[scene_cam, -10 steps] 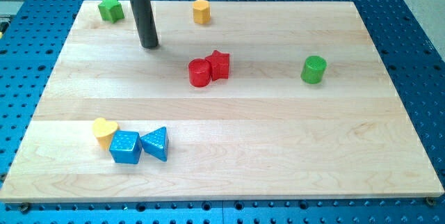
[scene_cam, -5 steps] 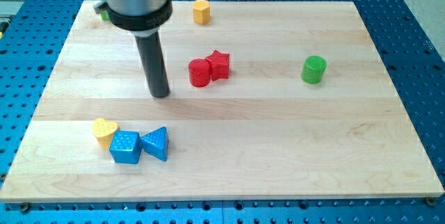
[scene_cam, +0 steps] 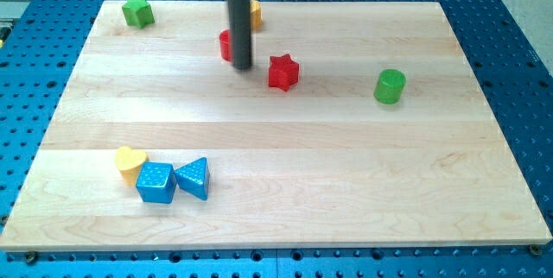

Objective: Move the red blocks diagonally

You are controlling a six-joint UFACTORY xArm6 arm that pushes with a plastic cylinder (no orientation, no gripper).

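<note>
Red cylinder [scene_cam: 225,45] seemingly touching my tip [scene_cam: 243,65], red star [scene_cam: 282,72] beside

My rod covers most of the red block [scene_cam: 225,45] at the far side of the table, but its shape can still be told. It also hides the left part of the yellow block [scene_cam: 255,13] behind it. The rod's mount is cut off by the top edge.

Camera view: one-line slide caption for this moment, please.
My tip touches the red cylinder, the red star lying apart to the view's right.
</note>
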